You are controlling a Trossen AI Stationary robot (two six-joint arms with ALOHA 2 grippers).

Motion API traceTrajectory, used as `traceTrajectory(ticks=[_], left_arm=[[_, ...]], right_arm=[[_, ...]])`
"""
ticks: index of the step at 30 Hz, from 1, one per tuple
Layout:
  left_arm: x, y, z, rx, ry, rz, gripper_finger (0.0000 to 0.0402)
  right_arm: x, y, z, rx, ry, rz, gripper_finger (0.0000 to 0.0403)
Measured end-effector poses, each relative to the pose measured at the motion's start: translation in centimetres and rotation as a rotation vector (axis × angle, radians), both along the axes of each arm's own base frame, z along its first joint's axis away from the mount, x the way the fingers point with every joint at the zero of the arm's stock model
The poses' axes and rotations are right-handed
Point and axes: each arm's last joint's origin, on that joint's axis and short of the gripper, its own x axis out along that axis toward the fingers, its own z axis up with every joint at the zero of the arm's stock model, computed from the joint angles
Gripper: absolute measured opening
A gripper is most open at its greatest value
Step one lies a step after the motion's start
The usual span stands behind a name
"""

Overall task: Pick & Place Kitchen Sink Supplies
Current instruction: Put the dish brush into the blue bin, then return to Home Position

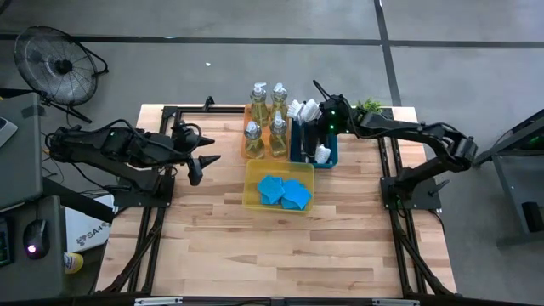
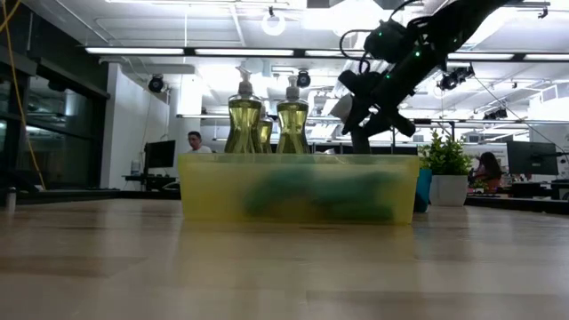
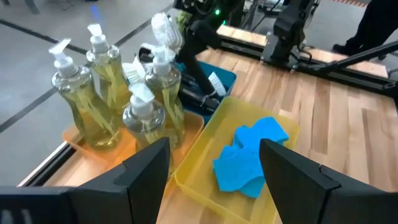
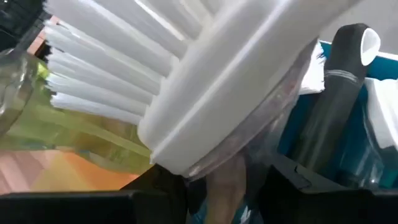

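Several clear bottles of yellowish soap stand in the orange tray. Bright blue sponges lie in the yellow tray. Black-handled dish brushes with white heads stand in the teal tray. One head shows at the tray's near end. My right gripper is over the teal tray, shut on a brush held head up. My left gripper is open and empty, left of the trays, above the table. My right gripper holds the dish brush just below its white head, pinched between the two fingers. The head sticks out past the fingertips. The black handle slants down into the teal tray; whether its lower end rests there I cannot tell.
A small green potted plant stands behind the teal tray. Another black brush handle stands close beside the held brush. Black frame rails run along the table's sides. Bare wood lies toward the near edge.
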Motion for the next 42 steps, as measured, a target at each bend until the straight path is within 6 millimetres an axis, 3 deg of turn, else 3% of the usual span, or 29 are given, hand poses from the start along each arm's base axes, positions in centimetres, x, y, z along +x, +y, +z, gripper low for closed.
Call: traceTrajectory(ticks=[15,28,35,42], left_arm=[[0.0,0.0,-0.2,0.001,0.022,-0.001,0.0243],[0.0,0.0,-0.2,-0.009,0.017,0.002,0.0243],[0.0,0.0,-0.2,-0.025,0.015,0.001,0.0243],[-0.5,0.1,-0.2,-0.029,0.014,0.001,0.0243]], right_arm=[[-0.1,-1.0,-1.4,0.054,0.032,-0.039,0.0169],[0.0,-0.8,-1.2,0.11,-0.001,0.004,0.0247],[-0.4,-0.3,0.8,0.135,-0.023,0.046,0.0249],[-2.2,1.2,4.7,0.088,-0.038,0.101,0.0249]])
